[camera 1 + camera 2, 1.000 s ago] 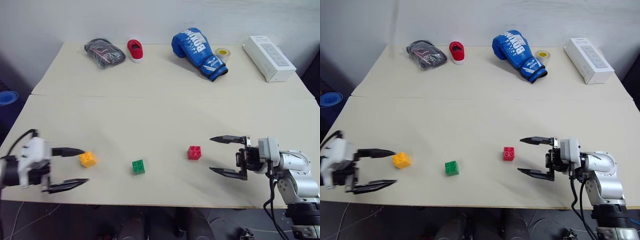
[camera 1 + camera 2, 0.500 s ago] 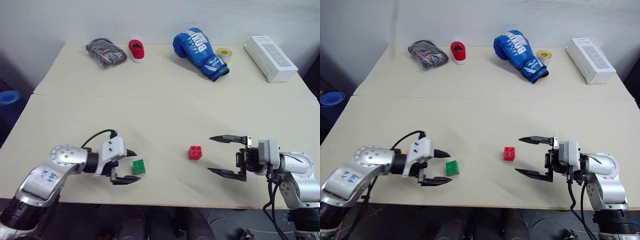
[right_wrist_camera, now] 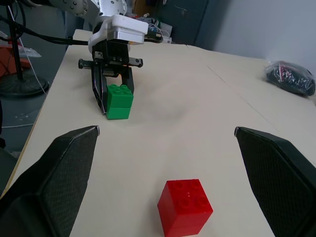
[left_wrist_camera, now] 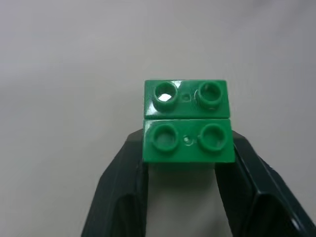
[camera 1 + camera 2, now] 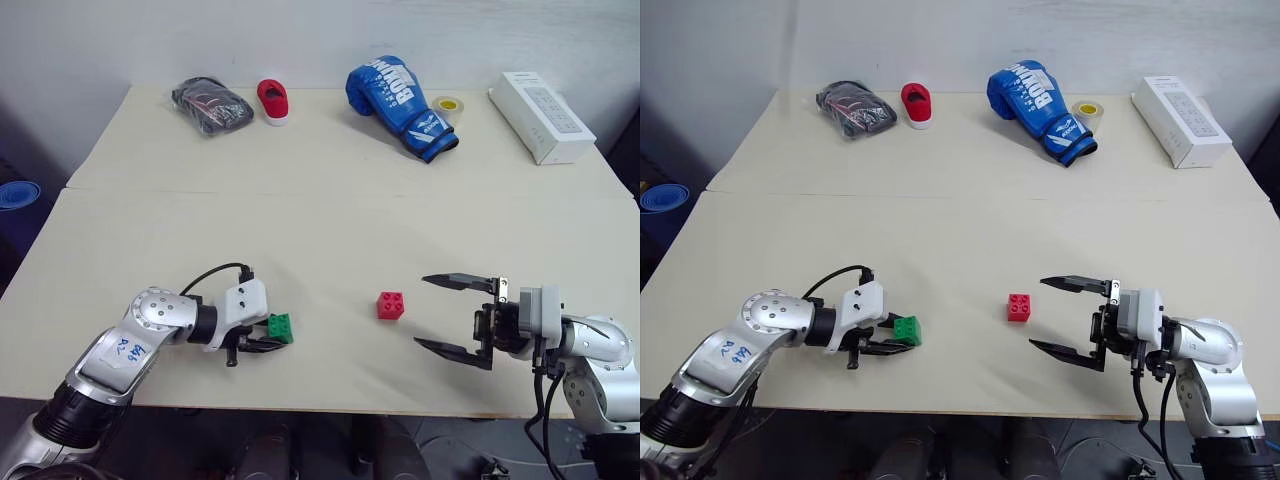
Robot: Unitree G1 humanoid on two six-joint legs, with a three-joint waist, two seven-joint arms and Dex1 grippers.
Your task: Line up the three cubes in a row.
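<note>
Left pincer (image 5: 268, 341) clamped on green cube (image 5: 280, 328), fingers on both sides of it, cube sitting on the worktop (image 5: 320, 220) near the front edge. Red cube (image 5: 391, 305) lies at 3 o'clock of the green one, apart from it, free on the worktop. Right pincer (image 5: 455, 315) at 3 o'clock of the red cube, jaws spread wide, holding nothing, pointing toward the red cube. Far edge, around 12 o'clock: black bundle (image 5: 209, 104), red shoe-like item (image 5: 270, 101), blue boxing glove (image 5: 402, 105), tape roll (image 5: 446, 105), white box (image 5: 540, 116). Yellow-orange cube: cannot tell where.
</note>
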